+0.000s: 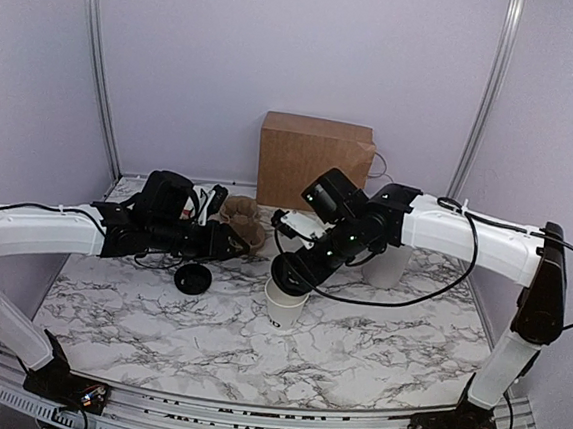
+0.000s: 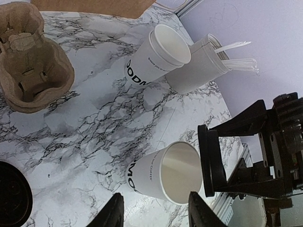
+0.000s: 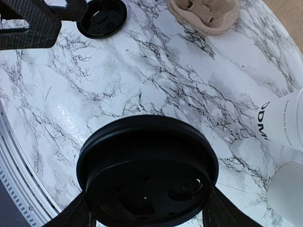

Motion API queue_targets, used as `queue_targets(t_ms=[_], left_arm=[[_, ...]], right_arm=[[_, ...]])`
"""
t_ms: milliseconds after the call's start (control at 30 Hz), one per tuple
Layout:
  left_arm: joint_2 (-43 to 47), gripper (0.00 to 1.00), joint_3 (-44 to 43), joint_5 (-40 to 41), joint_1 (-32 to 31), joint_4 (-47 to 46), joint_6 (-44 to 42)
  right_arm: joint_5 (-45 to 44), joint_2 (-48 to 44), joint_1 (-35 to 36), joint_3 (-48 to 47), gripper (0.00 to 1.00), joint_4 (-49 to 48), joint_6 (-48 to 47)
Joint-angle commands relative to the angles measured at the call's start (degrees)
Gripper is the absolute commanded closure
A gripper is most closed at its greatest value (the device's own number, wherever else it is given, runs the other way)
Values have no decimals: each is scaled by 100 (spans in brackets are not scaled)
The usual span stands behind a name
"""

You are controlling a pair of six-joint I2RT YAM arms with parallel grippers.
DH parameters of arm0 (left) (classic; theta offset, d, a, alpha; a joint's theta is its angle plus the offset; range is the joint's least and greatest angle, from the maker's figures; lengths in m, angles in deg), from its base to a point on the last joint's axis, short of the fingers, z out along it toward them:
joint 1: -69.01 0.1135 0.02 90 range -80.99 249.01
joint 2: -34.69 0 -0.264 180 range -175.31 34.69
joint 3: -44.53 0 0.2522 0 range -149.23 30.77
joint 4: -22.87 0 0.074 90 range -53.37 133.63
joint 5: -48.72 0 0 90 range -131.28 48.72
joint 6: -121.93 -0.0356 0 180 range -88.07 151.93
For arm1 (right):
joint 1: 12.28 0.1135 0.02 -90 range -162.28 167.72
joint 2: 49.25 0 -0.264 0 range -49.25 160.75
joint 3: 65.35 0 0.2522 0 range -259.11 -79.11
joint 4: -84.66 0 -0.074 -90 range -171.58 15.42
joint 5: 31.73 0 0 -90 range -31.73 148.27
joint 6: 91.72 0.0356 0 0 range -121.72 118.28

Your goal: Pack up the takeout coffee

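**Left arm** and **right arm**: white tubular link shells joined by black joint housings, on black bases at the near counter edge. A thin black cable hangs along the right arm. Small green lamps dot its wrist. **Left tool** and **right tool**: matte black, with flat tapering fingers.

Left arm extends toward 3 o'clock. Left gripper: jaws parted, empty. Right arm extends toward 9 o'clock, wrist pitched to 7 o'clock. Right gripper: clamped on black lid.
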Motion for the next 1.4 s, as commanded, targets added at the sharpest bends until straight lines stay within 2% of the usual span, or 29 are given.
queue_targets(t_ms=[0, 1367], left_arm=[[-157, 52, -205, 170, -101, 89, -101], [-387, 53, -51, 195, -223, -191, -2]], right_arm=[[-92, 114, -19, -340, 30, 265, 103], [-70, 849, 200, -1142, 28, 1018, 46]])
